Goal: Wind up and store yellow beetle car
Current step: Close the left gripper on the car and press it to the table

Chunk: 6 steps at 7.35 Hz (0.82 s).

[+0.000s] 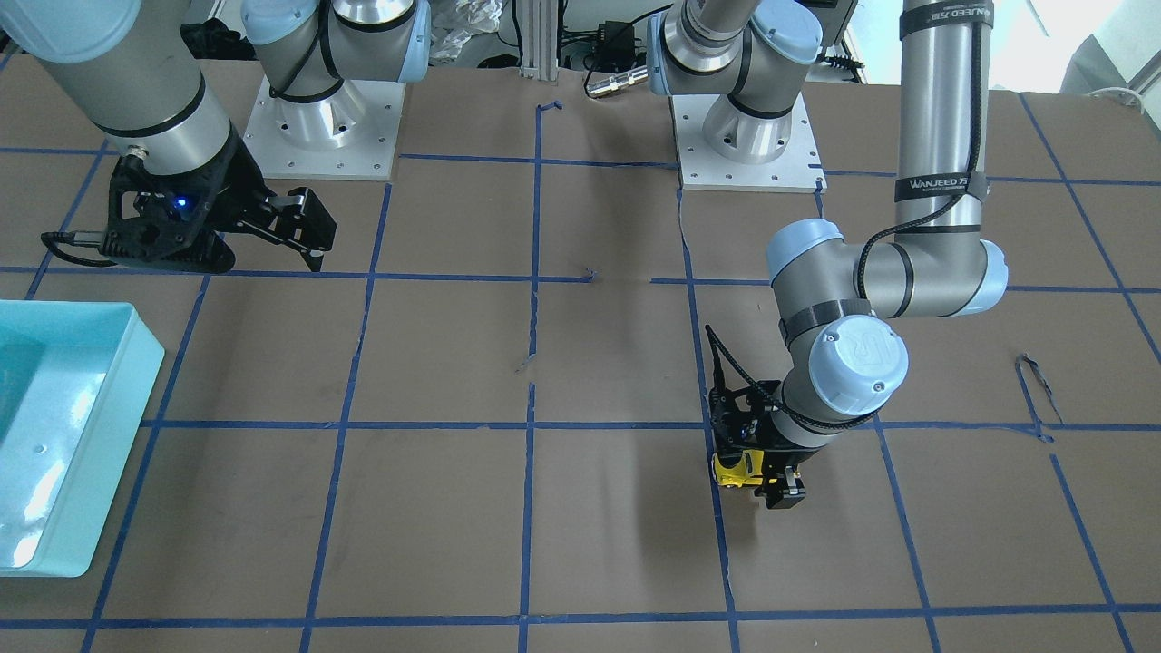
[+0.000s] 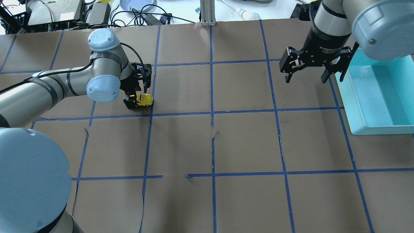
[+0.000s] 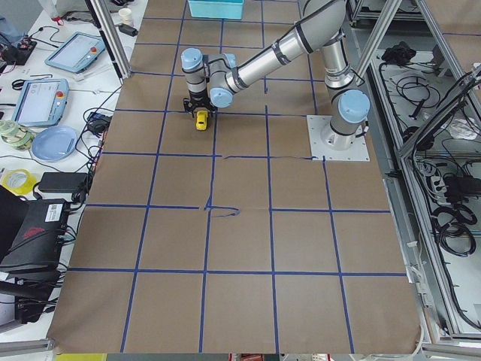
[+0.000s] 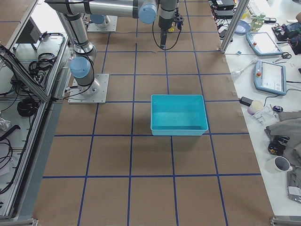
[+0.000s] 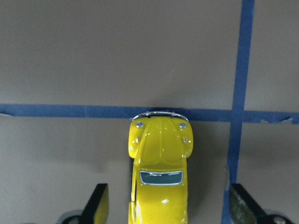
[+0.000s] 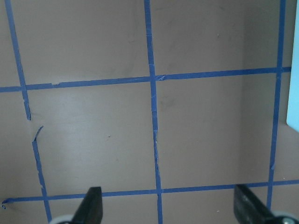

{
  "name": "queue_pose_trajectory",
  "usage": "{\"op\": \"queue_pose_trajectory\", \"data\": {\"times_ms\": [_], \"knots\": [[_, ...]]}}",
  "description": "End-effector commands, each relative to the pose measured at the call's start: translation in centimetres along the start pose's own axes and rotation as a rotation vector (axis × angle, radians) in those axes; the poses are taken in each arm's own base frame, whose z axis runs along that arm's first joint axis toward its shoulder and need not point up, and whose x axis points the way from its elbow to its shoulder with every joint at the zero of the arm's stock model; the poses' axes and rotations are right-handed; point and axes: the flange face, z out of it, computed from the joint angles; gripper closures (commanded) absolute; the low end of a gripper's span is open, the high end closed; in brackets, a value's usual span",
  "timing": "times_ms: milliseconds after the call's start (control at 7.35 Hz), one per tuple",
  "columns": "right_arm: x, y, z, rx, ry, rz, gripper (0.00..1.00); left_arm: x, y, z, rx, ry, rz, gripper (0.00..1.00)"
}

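Note:
The yellow beetle car [image 2: 145, 99] stands on the brown paper on the table's left half, next to a blue tape line. My left gripper [image 2: 138, 101] is lowered over it and open. In the left wrist view the car [image 5: 159, 168] sits between the two fingers [image 5: 99, 205] with a gap on each side, its nose at a tape line. It also shows in the front view [image 1: 735, 469] and the left side view [image 3: 201, 119]. My right gripper [image 2: 305, 76] is open and empty, held above the table.
A teal bin [image 2: 385, 94] stands at the table's right edge, beside my right gripper; it also shows in the front view [image 1: 54, 426] and looks empty in the right side view [image 4: 178, 113]. Blue tape lines grid the brown paper.

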Motion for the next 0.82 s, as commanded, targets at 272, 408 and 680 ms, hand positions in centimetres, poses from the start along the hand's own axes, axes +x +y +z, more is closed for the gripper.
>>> {"op": "queue_pose_trajectory", "data": {"times_ms": [272,408,680], "knots": [[0.02,0.02,-0.02,0.0,0.002,-0.002,0.0,-0.09,-0.14,0.47,0.023,0.0,-0.003,0.3],[0.01,0.02,-0.02,0.0,0.001,-0.002,0.0,-0.06,-0.11,0.4,0.02,0.0,-0.002,0.3],[0.02,0.02,-0.02,0.0,0.002,0.0,0.0,-0.16,0.74,0.38,0.02,0.0,-0.011,0.31]]}}
